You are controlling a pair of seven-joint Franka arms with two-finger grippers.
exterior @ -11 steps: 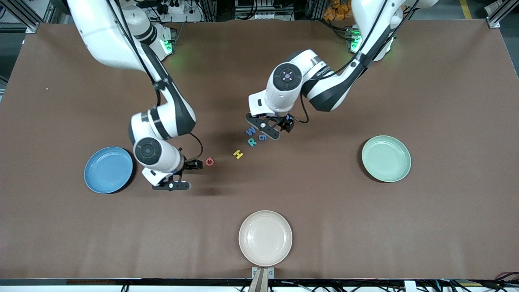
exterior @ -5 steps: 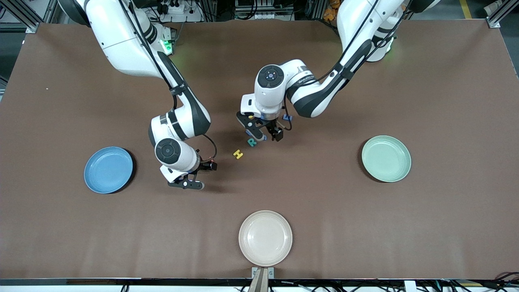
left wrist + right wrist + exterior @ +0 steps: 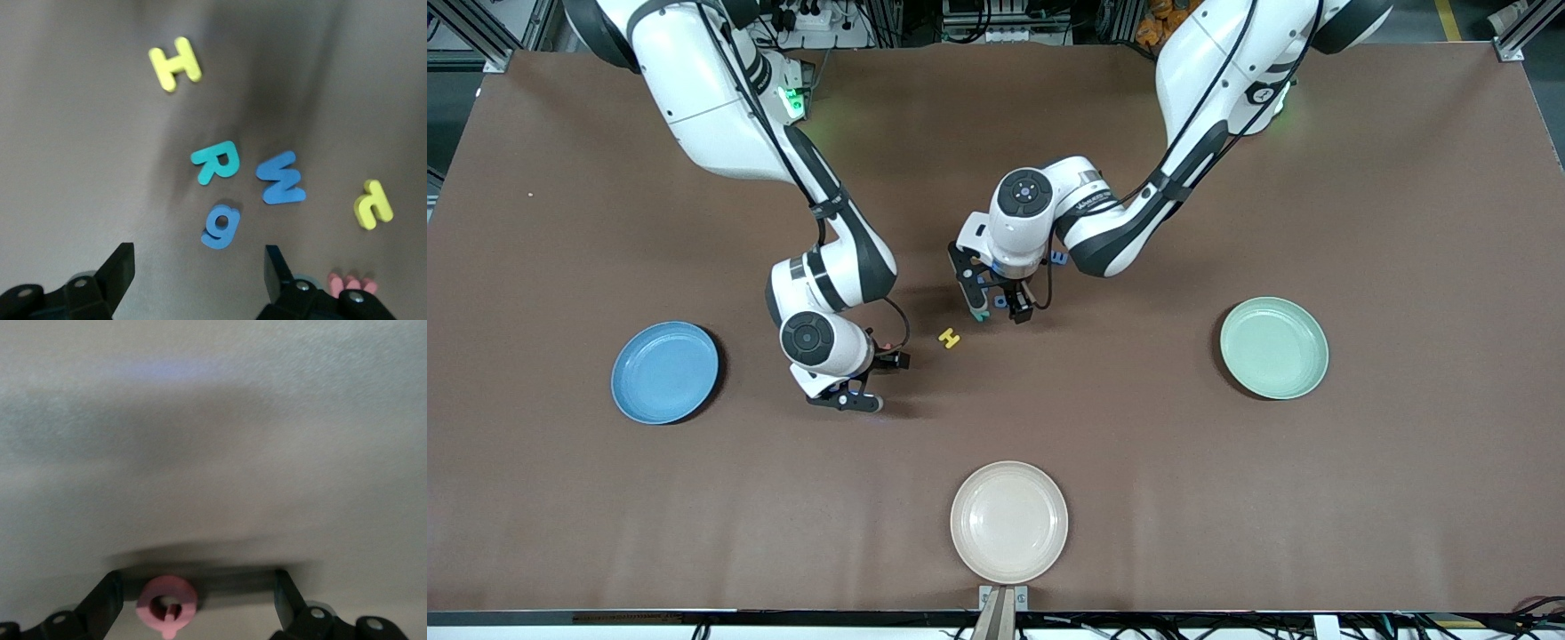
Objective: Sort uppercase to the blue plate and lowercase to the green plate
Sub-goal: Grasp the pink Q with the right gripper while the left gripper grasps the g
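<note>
My left gripper (image 3: 199,270) hangs open low over the letter cluster, and the blue g (image 3: 221,227) lies just ahead of the gap between its fingers. Around the g lie the teal R (image 3: 215,162), blue W (image 3: 281,177), yellow H (image 3: 175,63), the yellow hooked letter (image 3: 373,205) and the red w (image 3: 351,283). In the front view that gripper (image 3: 996,307) hides most of them; the H (image 3: 949,338) and g show. My right gripper (image 3: 198,597) is open with the red Q (image 3: 167,600) lying on the table between its fingers. The blue plate (image 3: 664,372) and green plate (image 3: 1273,347) hold nothing.
A cream-white plate (image 3: 1008,521) sits near the table's front edge, nearer the front camera than the letters. The blue plate lies toward the right arm's end, the green plate toward the left arm's end, with bare brown table between.
The right gripper has slid away from the blue plate and now straddles the Q. The left gripper has shifted and turned over the cluster, covering the W but not the g in the front view.
</note>
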